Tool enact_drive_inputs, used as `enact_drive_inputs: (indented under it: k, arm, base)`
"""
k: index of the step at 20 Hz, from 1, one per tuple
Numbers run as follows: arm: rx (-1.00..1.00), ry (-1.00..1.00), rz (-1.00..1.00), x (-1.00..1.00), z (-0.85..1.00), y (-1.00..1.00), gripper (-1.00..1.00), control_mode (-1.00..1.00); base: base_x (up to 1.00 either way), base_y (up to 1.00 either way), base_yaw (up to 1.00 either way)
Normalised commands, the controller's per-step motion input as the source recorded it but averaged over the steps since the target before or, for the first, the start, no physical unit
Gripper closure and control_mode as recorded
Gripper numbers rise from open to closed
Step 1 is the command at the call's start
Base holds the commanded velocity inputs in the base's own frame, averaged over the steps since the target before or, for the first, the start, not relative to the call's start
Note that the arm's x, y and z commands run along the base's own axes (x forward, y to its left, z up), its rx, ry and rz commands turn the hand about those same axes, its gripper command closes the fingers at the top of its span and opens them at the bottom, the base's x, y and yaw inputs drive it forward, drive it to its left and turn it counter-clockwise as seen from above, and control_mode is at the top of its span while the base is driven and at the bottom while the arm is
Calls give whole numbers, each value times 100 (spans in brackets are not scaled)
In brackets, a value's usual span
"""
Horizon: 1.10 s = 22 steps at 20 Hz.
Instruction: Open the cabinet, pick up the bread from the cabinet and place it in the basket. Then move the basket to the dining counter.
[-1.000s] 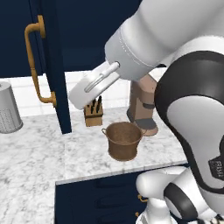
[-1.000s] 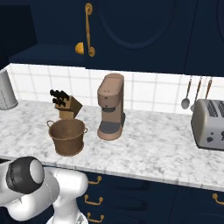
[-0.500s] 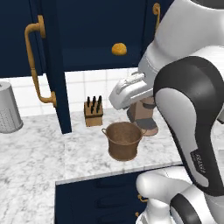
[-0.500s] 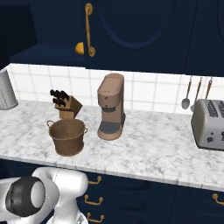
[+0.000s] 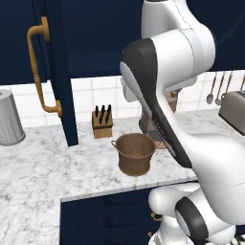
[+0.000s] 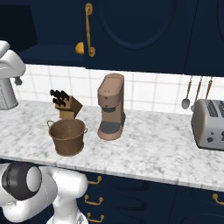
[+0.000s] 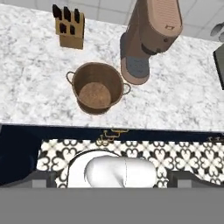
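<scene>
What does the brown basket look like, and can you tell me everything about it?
The basket is round and brown, shaped like a pot that narrows toward the bottom, with two small loop handles at its rim. It looks woven or coppery. It stands upright and empty on the marble counter, in front of the knife block and beside the coffee machine, touching neither.

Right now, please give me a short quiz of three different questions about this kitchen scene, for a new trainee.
1. True or false: the basket already has the bread in it.
2. What stands directly behind the basket, against the tiled wall? A) toaster B) knife block C) kettle
3. Fill in: the cabinet door with the brass handle is ____.

Key:
1. False. The basket is empty; the bread sits on the cabinet shelf.
2. B, the knife block. The coffee machine is beside the basket.
3. Open.
</scene>
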Motion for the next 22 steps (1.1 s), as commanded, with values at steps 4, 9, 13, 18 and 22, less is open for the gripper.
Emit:
enact_drive_inputs:
  k: [4,9,13,18,22]
  arm:
    - [-12,1,-12,100,0,0,-100,-100]
    - [-5,-14,-10,100,-10,-14,-100,-100]
    - [-2,-15,-11,100,0,-1,-100,-100]
    - [0,-51,3,74,0,0,-100,-100]
    - [-1,-41,11,10,9,0,-100,-100]
  base:
    - [0,0,0]
    - [0,0,0]
    - [0,0,0]
    - [0,0,0]
    - [0,0,0]
